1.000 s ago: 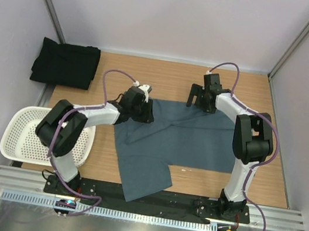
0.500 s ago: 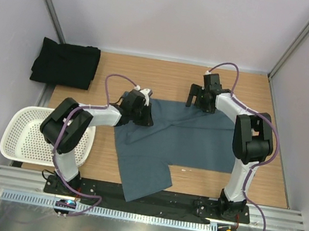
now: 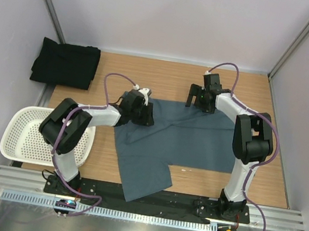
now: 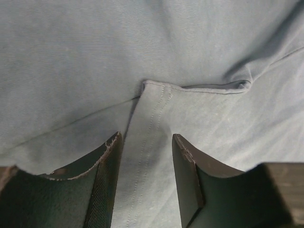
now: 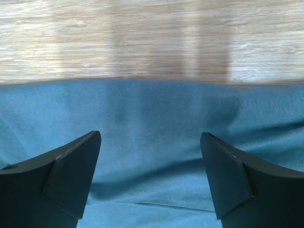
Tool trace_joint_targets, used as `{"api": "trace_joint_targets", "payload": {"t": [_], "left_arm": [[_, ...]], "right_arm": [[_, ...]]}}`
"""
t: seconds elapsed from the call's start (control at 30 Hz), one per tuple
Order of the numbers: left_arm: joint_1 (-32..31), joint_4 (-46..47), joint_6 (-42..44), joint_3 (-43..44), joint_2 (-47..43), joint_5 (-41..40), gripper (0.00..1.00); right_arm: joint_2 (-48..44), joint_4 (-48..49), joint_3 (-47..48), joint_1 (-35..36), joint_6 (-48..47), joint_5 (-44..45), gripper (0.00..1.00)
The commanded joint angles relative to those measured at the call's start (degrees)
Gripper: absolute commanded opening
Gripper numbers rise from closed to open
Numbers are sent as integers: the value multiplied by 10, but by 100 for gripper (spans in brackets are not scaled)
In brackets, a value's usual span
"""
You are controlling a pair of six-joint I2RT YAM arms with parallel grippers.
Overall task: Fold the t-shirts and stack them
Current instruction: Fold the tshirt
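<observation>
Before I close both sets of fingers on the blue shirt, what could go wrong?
The left fingers straddle a folded-over hem on the blue shirt; closing here may pinch two layers and drag a crease along. The right fingers stand wide open just inside the shirt's far edge, so they may catch little cloth and slip.

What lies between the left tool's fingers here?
A stitched hem fold of the blue-grey t-shirt, lying flat between the parted fingers of the left tool. The left wrist view shows it.
</observation>
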Motion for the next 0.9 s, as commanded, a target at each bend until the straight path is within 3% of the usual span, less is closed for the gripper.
{"api": "trace_joint_targets", "payload": {"t": [0.0, 0.23, 0.33, 0.57, 0.77, 0.87], "left_arm": [[6, 2, 7, -5, -19, -18, 49], [6, 9, 3, -8, -10, 0, 47], [6, 17, -4, -12, 1, 26, 36], [5, 30, 0, -23, 5, 39, 29], [4, 32, 9, -19, 4, 44, 1], [-3, 38, 21, -27, -20, 36, 0]], "right_arm": [[-17, 3, 3, 3, -2, -4, 92], [-13, 1, 3, 3, -5, 1, 92], [-10, 0, 3, 3, -4, 6, 92], [-9, -4, 8, 2, -6, 10, 91], [-12, -4, -2, 2, -5, 10, 91], [-13, -3, -3, 3, 0, 10, 91]]}}
